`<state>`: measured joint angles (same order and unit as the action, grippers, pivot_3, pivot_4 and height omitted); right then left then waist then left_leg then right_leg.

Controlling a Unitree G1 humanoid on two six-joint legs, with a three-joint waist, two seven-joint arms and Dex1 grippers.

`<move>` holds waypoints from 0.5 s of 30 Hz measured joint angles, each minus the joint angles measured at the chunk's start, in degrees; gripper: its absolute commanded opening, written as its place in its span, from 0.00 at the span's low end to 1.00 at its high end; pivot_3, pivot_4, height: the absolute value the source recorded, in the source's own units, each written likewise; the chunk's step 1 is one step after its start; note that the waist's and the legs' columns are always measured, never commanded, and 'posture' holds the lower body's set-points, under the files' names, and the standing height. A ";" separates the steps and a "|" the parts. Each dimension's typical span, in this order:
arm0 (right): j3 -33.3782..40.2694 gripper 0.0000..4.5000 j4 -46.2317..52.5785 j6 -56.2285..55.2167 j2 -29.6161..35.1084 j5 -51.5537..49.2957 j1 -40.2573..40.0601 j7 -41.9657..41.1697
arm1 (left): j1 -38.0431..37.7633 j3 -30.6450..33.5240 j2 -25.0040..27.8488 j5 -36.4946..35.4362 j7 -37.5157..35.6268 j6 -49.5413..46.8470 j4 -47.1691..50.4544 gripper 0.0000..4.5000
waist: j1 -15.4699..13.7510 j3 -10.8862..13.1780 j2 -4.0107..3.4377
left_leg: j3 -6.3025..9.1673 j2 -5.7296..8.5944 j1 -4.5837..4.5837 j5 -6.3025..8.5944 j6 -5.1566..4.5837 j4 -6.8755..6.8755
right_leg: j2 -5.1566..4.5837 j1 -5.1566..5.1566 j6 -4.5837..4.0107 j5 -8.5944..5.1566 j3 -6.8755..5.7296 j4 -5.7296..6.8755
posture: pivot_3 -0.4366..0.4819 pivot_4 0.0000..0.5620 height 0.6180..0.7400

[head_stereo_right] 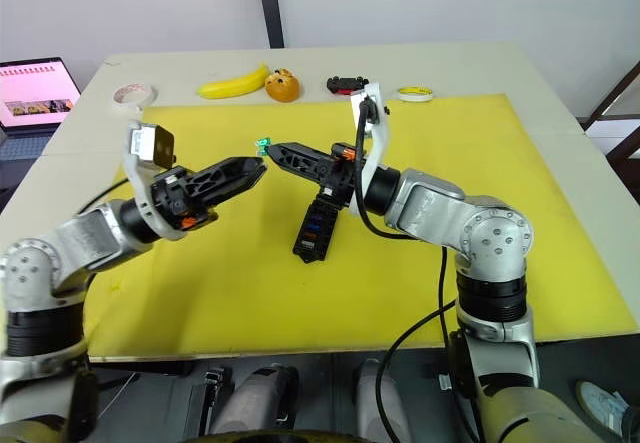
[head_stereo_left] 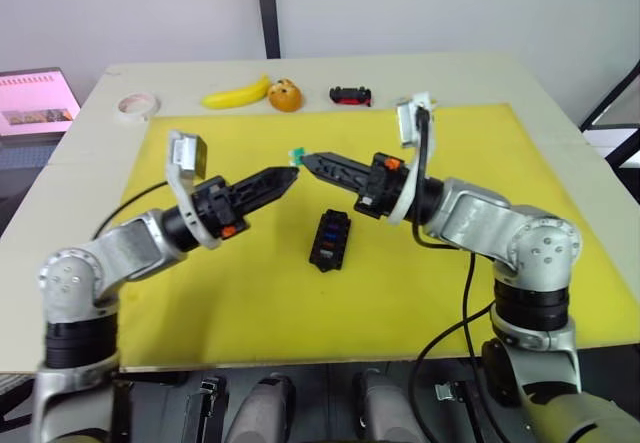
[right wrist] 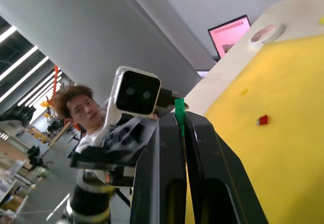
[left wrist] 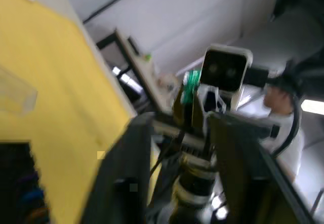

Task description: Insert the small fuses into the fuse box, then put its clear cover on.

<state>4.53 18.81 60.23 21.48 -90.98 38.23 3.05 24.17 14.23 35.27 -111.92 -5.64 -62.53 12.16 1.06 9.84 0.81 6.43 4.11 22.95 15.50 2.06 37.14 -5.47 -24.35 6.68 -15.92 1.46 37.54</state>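
Stereo head views with both wrist views. At far left, a laptop [head_stereo_right: 38,88] and a tape roll [head_stereo_left: 134,106] sit on the counter [head_stereo_left: 100,133], beside the yellow mat [head_stereo_left: 250,293]. The left gripper [head_stereo_left: 290,176] hangs above the mat with its fingers spread a little, tips just beside a green fuse [head_stereo_left: 297,152]. That fuse is held off the mat, pinched between the pressed-together fingers of the right gripper [head_stereo_left: 308,160], whose tips nearly meet those of the left gripper; the right wrist view shows the green piece [right wrist: 179,108] clamped at the fingertips. Below and slightly right of the two grippers, the fuse box [head_stereo_left: 330,240] lies on the mat with coloured fuses already in some slots. A red fuse [right wrist: 262,120] lies loose on the mat. The clear cover [left wrist: 15,96] rests on the mat apart from the box. Along the far counter edge lie a banana [head_stereo_left: 238,94], an orange fruit [head_stereo_left: 285,95] and a toy car [head_stereo_left: 351,95]. A person [right wrist: 81,110] is behind the arms.
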 measured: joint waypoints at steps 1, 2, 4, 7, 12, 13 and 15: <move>0.00 0.00 0.00 0.31 0.75 -0.30 0.02 -0.11 | 0.48 0.09 1.72 0.07 -1.26 -0.71 -0.25 0.78 | 0.00 0.00 0.00 | 0.00 -0.01 0.00 0.02 -0.04 0.00 | 0.01 0.00 0.00 0.00 -0.01 0.00 | 0.48 0.27 1.00; -0.26 0.00 -0.09 1.03 2.08 -0.46 0.41 -1.07 | 1.07 -0.04 4.27 2.20 -4.96 -1.94 -0.42 0.87 | 0.01 0.01 -0.01 | -0.01 0.00 0.00 0.04 -0.08 0.00 | 0.01 0.00 0.00 0.00 -0.01 -0.01 | 0.48 0.27 1.00; -1.68 0.00 -0.26 4.35 7.92 -0.31 2.77 -4.75 | 1.87 -1.55 13.34 11.90 -16.18 -4.29 0.47 0.87 | 0.16 0.08 -0.08 | -0.05 0.04 0.13 0.12 -0.23 0.00 | 0.10 -0.10 0.00 0.00 -0.01 -0.04 | 0.48 0.27 1.00; -3.27 0.00 -1.95 8.47 14.60 2.42 8.33 -12.12 | 3.09 -7.41 23.14 31.61 -37.28 1.00 4.62 0.92 | 0.12 0.15 -0.25 | -0.18 0.03 0.11 0.13 -0.25 -0.05 | 0.16 -0.08 -0.01 -0.01 0.00 -0.13 | 0.48 0.27 1.00; -10.51 0.00 -3.01 11.68 22.44 14.16 14.47 -26.20 | 3.95 -18.61 24.38 55.63 -57.23 17.24 3.91 0.99 | -0.09 0.20 -0.31 | -0.12 -0.08 0.22 0.15 -0.29 -0.03 | 0.20 -0.10 -0.01 -0.01 -0.05 -0.25 | 0.48 0.27 1.00; -12.23 0.00 -2.91 11.45 23.87 17.25 14.88 -29.10 | 4.38 -19.98 24.01 59.16 -59.25 20.13 3.13 0.99 | -0.10 0.20 -0.31 | -0.10 -0.13 0.26 0.16 -0.30 -0.02 | 0.18 -0.11 -0.01 0.00 -0.05 -0.26 | 0.48 0.27 1.00; -17.78 0.00 -2.23 9.93 26.99 25.03 16.02 -35.59 | 5.30 -22.26 22.12 66.84 -62.27 26.88 1.12 0.99 | -0.13 0.20 -0.31 | -0.12 -0.13 0.31 0.18 -0.34 0.02 | 0.12 -0.14 0.00 0.00 -0.07 -0.30 | 0.48 0.27 1.00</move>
<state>-13.26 16.58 70.16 48.47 -65.95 54.24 -32.55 29.47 -8.03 57.39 -45.09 -67.91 -35.65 13.28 0.94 10.04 0.50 6.32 3.99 23.26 15.68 1.72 37.15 -5.35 -24.49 6.68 -15.91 1.38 37.24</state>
